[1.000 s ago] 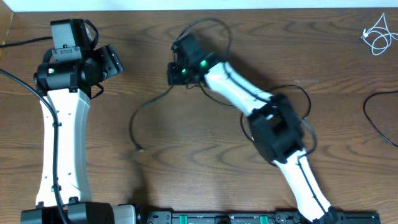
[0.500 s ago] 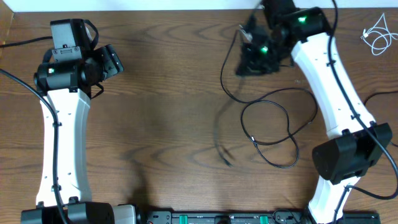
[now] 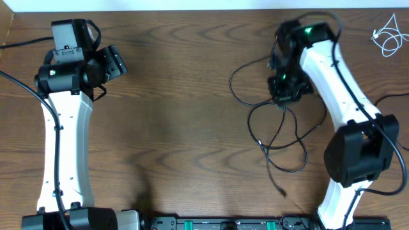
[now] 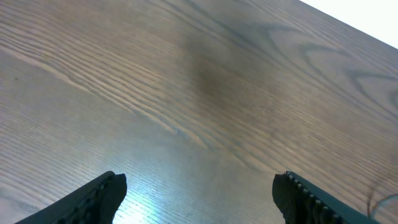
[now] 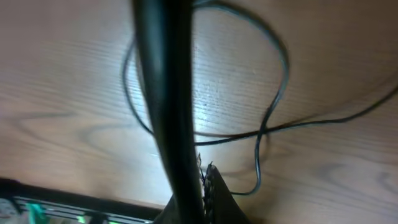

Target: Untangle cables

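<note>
A long black cable (image 3: 231,83) lies in loose loops on the wood table, right of centre, with one plug end (image 3: 283,191) near the front edge. My right gripper (image 3: 285,89) is over the top of these loops. In the right wrist view its jaws (image 5: 204,180) are shut on a thin strand of the black cable, and more loops (image 5: 277,74) lie on the table beyond. A short white cable (image 3: 388,35) is coiled at the far right corner. Another black cable (image 3: 382,118) curves at the right edge. My left gripper (image 3: 118,64) is open and empty over bare wood (image 4: 199,186).
Thicker black leads run along both arms and off the left edge (image 3: 19,43). A black rail with green lights (image 3: 236,223) lines the front edge. The table's back edge meets a white wall.
My right arm swung from the table's centre to the right, dragging the black cable with it, then moved toward the front over the loops. The left arm has not moved.
</note>
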`<state>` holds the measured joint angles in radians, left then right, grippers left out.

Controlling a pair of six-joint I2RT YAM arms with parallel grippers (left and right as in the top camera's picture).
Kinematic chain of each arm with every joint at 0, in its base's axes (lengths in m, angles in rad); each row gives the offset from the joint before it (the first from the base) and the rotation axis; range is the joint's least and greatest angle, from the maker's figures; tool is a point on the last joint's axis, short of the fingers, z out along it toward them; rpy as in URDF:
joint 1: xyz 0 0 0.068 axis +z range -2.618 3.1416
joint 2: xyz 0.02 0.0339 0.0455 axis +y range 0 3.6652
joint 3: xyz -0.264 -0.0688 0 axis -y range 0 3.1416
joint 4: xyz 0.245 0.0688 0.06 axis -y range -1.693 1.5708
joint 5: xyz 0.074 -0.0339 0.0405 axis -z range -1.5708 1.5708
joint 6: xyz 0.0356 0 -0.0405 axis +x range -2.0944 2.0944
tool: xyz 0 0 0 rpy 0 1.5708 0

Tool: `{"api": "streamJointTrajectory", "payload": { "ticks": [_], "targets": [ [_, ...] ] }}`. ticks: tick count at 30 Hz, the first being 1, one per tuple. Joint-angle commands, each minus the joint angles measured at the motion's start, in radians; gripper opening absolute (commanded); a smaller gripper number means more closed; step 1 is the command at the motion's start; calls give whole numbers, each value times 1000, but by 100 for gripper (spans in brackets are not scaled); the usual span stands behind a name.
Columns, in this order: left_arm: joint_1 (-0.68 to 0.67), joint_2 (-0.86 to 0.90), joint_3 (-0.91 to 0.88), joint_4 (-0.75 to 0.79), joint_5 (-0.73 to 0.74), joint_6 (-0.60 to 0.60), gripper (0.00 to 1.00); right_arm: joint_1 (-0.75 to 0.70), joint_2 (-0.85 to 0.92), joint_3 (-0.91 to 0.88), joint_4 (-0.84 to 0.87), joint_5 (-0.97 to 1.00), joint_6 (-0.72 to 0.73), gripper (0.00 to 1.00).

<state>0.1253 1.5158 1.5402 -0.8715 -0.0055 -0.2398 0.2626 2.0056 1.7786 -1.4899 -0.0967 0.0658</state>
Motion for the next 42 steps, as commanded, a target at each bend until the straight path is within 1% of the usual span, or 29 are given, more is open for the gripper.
{"api": "streamJointTrajectory", "payload": {
  "ticks": [1, 3, 4, 5, 6, 7, 8, 10, 11, 12, 14, 16, 18, 20, 22, 24, 28, 29, 31, 35, 37, 39, 42],
  "targets": [
    [2, 0, 15, 2, -3, -10, 80, 40, 11, -120, 96, -69, -12, 16],
    [3, 0, 15, 5, -3, -10, 80, 60, 11, -182, 192, -154, -20, 22],
    [2, 0, 15, 5, -3, -10, 80, 70, 11, -211, 244, -192, -19, 28],
    [2, 0, 15, 5, -3, -10, 80, 81, 11, -238, 292, -221, -19, 32],
    [3, 0, 15, 5, -3, -10, 80, 92, 11, -261, 332, -238, -15, 34],
    [2, 0, 15, 5, -3, -10, 80, 102, 11, -282, 367, -248, -3, 37],
    [3, 0, 15, 5, -3, -10, 80, 114, 11, -304, 404, -247, 16, 43],
    [2, 0, 15, 5, -3, -10, 80, 145, 13, -354, 481, -246, 47, 49],
    [2, 0, 15, 5, -3, -10, 80, 159, 14, -380, 517, -242, 69, 50],
    [2, 0, 15, 5, -3, -10, 80, 166, 16, -389, 522, -220, 87, 51],
    [2, 0, 15, 5, -3, -10, 80, 175, 18, -395, 504, -134, 150, 57],
    [3, 0, 15, 5, -3, -10, 80, 177, 18, -395, 495, -105, 182, 62],
    [2, 1, 15, 6, -3, -10, 80, 175, 17, -395, 512, -93, 250, 69],
    [2, 5, 15, 8, -3, -10, 80, 174, 17, -386, 515, -93, 301, 71],
    [2, 9, 15, 8, -3, -10, 80, 174, 17, -375, 523, -93, 315, 71],
    [2, 18, 15, 9, -3, -10, 80, 175, 15, -321, 520, -94, 316, 71],
    [2, 29, 15, 4, -3, -10, 80, 177, 14, -222, 420, -26, 387, 70],
    [2, 29, 15, 4, -3, -10, 80, 177, 14, -214, 389, 15, 423, 70],
    [2, 29, 15, 5, -3, -10, 81, 177, 14, -216, 352, 43, 443, 70],
    [2, 33, 15, 5, -3, -10, 80, 186, 14, -242, 291, 45, 434, 73],
    [2, 41, 14, 5, -3, -10, 80, 234, 14, -301, 307, 41, 401, 75],
    [2, 49, 14, 5, -3, -10, 80, 270, 14, -335, 323, 29, 359, 77],
    [2, 53, 14, 5, -3, -10, 80, 302, 14, -370, 322, 13, 333, 80]
  ]
}}
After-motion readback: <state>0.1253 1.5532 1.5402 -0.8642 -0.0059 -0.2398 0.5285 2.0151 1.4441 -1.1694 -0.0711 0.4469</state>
